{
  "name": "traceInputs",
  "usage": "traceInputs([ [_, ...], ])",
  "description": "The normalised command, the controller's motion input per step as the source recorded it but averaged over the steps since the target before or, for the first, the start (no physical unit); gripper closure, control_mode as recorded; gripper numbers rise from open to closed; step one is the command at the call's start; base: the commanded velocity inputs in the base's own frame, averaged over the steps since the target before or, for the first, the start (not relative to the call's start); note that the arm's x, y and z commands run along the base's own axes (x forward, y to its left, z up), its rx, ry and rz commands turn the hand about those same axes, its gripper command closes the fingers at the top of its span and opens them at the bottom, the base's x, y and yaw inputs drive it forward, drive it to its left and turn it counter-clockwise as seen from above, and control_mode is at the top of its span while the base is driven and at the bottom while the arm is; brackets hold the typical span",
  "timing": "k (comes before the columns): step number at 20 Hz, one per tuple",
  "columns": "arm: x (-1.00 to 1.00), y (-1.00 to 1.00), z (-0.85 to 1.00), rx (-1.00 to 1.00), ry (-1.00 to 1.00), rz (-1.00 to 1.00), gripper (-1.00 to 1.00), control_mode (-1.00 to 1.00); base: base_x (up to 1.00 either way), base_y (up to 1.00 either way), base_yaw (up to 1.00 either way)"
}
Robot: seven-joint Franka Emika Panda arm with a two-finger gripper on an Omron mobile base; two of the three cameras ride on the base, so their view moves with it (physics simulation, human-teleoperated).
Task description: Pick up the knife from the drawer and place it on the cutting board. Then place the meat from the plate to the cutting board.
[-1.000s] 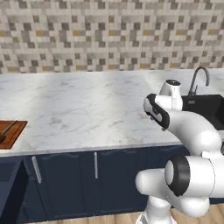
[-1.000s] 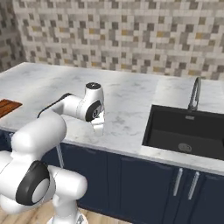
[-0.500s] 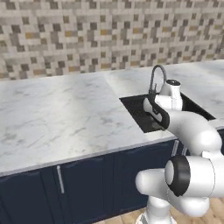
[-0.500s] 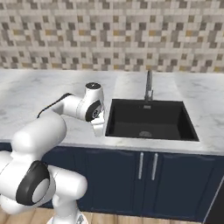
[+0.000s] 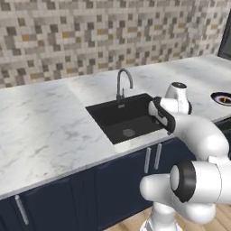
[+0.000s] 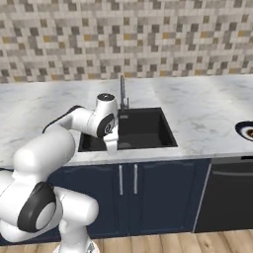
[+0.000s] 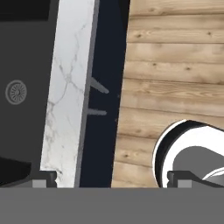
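The plate, navy-rimmed with a white centre, lies on the counter at the far right edge, also the plate. A small orange-brown lump, the meat, sits in its middle. My gripper points down over the counter's front edge, in front of the sink and far from the plate. In the hand view my gripper is open, its fingertips wide apart with nothing between them. The knife, drawer and cutting board are out of view.
A black sink with a curved tap is set into the marble counter. Navy cabinet doors with slim handles run below. A dark appliance front stands right of them, over wooden floor.
The whole picture has slid left because the base drove right. The cutting board left the frame, the sink came into the middle, and the plate appeared at the right. The arm's pose is unchanged.
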Motion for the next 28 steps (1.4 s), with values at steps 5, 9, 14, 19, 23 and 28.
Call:
traceInputs([
  [5, 0.00, 0.00, 0.00, 0.00, 0.00, 0.00, -1.00, 1.00, 0.10, -0.77, -0.18],
  [9, 0.00, 0.00, 0.00, 0.00, 0.00, 0.00, -1.00, 1.00, 0.20, -0.85, -0.09],
  [14, 0.00, 0.00, 0.00, 0.00, 0.00, 0.00, -1.00, 1.00, 0.27, -0.77, -0.02],
  [19, 0.00, 0.00, 0.00, 0.00, 0.00, 0.00, -1.00, 1.00, 0.33, -0.72, 0.00],
  [23, 0.00, 0.00, 0.00, 0.00, 0.00, 0.00, -1.00, 1.00, 0.33, -0.63, 0.00],
  [28, 0.00, 0.00, 0.00, 0.00, 0.00, 0.00, -1.00, 1.00, 0.38, -0.51, 0.06],
])
